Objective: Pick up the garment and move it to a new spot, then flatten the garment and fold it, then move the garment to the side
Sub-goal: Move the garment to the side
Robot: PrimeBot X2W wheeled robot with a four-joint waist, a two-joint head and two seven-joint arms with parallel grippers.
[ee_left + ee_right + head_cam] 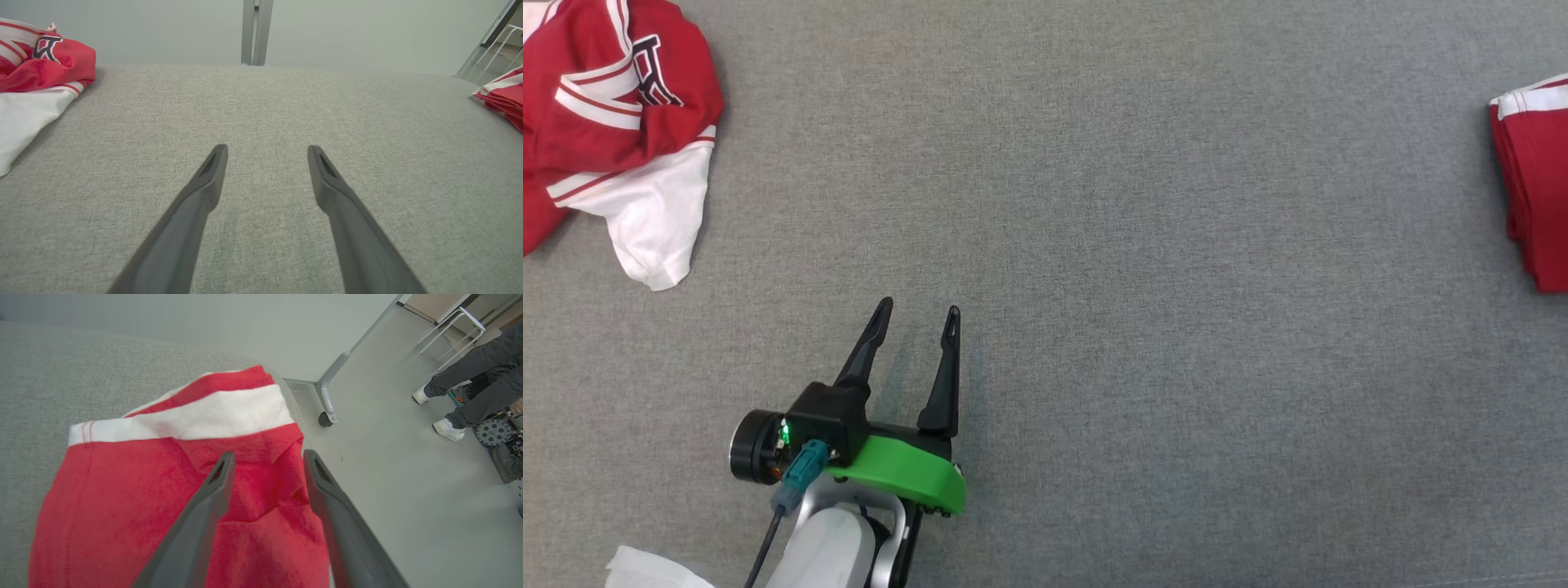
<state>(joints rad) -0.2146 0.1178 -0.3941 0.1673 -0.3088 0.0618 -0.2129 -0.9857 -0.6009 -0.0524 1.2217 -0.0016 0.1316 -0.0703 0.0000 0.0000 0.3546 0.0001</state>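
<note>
Last step, I reckon: folded garment (122, 490) lies at the table's (1176, 327) right edge. Right gripper (268, 454) fingers spread over it, apparently pinching nothing. Left gripper (919, 306) spread wide, empty, above the table. Next: lift right straight off, no snagging. Crumpled pile (605, 122) sits far left.

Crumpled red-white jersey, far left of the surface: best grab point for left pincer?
Take the white flap of the crumpled jersey: it trails loose off the heap toward the open left pincer, flat on the grey surface. Probably come down from above on its near edge, jaws straddling it.
</note>
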